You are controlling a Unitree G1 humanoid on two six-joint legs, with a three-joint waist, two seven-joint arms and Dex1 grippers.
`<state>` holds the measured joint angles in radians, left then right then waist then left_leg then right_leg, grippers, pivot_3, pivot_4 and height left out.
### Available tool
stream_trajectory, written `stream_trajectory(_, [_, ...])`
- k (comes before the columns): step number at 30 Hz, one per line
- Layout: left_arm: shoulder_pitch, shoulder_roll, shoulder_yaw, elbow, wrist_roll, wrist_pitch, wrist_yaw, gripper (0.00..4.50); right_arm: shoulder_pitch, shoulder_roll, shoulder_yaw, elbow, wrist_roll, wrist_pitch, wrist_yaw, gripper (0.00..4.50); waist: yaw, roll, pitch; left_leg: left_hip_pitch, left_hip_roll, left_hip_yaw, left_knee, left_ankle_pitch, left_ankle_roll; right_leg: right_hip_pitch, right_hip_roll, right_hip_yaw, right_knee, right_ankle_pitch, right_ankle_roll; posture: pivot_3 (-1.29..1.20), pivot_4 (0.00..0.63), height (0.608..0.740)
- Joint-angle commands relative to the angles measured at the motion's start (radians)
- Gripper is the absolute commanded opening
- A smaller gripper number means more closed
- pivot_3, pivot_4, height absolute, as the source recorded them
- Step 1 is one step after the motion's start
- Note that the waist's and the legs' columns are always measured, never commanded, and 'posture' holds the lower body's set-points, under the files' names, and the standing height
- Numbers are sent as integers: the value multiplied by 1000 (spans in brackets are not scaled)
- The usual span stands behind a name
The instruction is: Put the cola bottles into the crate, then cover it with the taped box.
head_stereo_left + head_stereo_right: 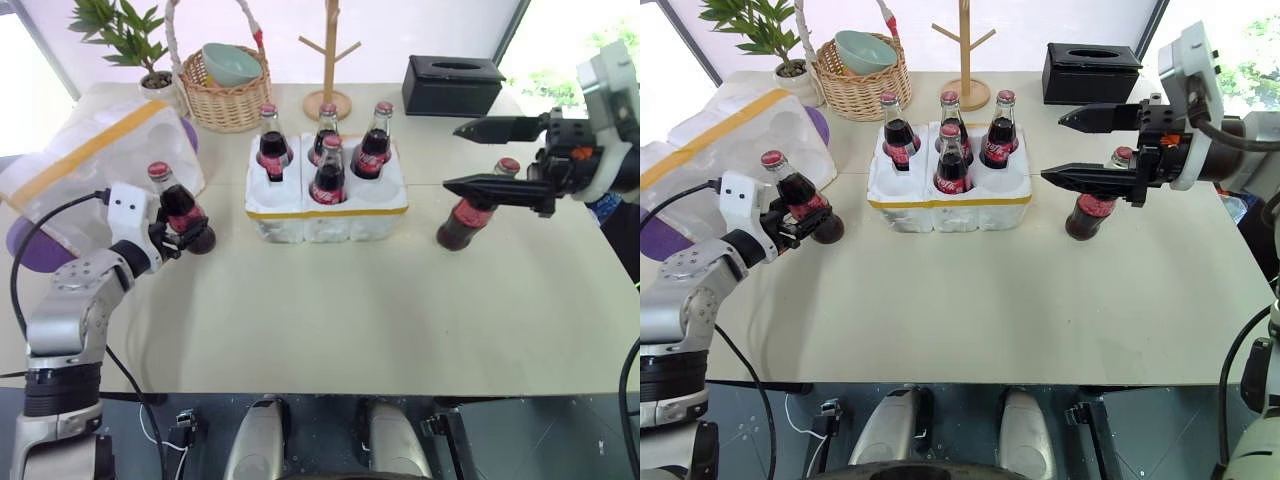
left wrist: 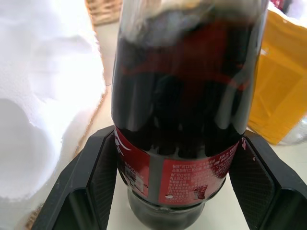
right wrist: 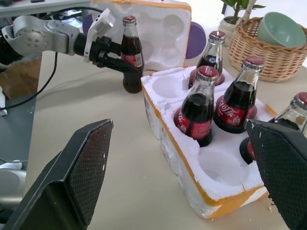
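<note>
Left gripper (image 1: 800,222): nearest to me; I see its fingers (image 2: 98,167) set on both sides of a cola bottle (image 1: 798,200), at the label, bottle upright, base on the table.
Left arm: reaches forward at table height, beside the taped box (image 1: 730,140).
Right gripper (image 1: 1080,145): fingers spread wide, holding nothing, raised above a cola bottle (image 1: 1092,208) standing right of the crate.
Right arm: comes in from the right, pointing left.
Crate (image 1: 950,205): centre of table; I count four bottles (image 1: 952,165) upright in its wells, two front wells empty.
Taped box: lies on its side at far left, hollow facing inward.
Table (image 1: 990,300): beige; wicker basket (image 1: 860,85) with green bowl (image 1: 865,50), potted plant (image 1: 765,35), wooden stand (image 1: 965,60), black tissue box (image 1: 1092,70) along the far edge.
</note>
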<state>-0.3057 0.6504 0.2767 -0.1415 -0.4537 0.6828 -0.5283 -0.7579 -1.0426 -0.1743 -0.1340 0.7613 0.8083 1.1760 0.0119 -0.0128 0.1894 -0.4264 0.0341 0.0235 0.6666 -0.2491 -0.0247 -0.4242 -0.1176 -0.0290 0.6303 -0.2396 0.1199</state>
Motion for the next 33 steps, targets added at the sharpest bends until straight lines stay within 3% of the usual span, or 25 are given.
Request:
stream_trajectory(1, [-70,78,86,-140,-151,84,-89,2700,-6,-23,-49,-24,12,-5,-1,4500,0,-2,1,0,0,0,0,0,0,0,0,0,0,0,0,0,150,736])
stream_trajectory(5, [-190,154,79,-140,-285,182,-196,2700,6,-21,-48,-24,7,-11,-3,4500,2,-4,2,-1,0,-1,0,0,0,-1,0,-1,0,0,0,0,150,736])
stream_trajectory(8, [-318,147,27,-60,-312,182,-251,2700,7,-17,-46,-26,5,-11,-10,4500,0,-4,2,-1,0,0,0,0,0,0,0,0,0,0,0,0,150,736])
stream_trajectory(12, [-469,83,-109,83,-202,95,-267,2700,21,-16,-43,-33,-6,-21,-18,4500,0,-4,2,0,0,0,0,0,0,0,0,-1,1,0,0,0,150,736])
stream_trajectory(17, [-555,0,-265,256,-23,-54,-273,2700,32,-12,-62,-54,14,-3,-46,4500,0,-4,2,-1,0,0,0,0,0,0,0,0,0,0,0,0,150,736])
stream_trajectory(28, [-510,-100,-320,396,111,-163,-259,2700,78,7,-82,-82,23,-3,-92,4500,1,-4,3,-1,0,0,0,0,0,-1,0,0,0,0,0,0,150,736])
stream_trajectory(31, [-476,-94,-323,373,125,-161,-269,4171,85,10,-79,-86,20,-7,-97,4500,0,-4,3,-1,0,0,1,0,0,-1,0,0,0,0,0,0,150,736])
stream_trajectory(32, [-465,-87,-319,353,120,-157,-279,4474,86,9,-79,-86,20,-7,-99,4500,0,-4,2,-1,0,0,1,0,0,-1,0,0,0,0,0,0,150,736])
stream_trajectory(33, [-455,-80,-312,331,112,-150,-288,4474,89,9,-81,-87,20,-6,-101,4500,0,-4,2,0,0,0,1,0,0,-1,0,0,1,0,0,0,150,736])
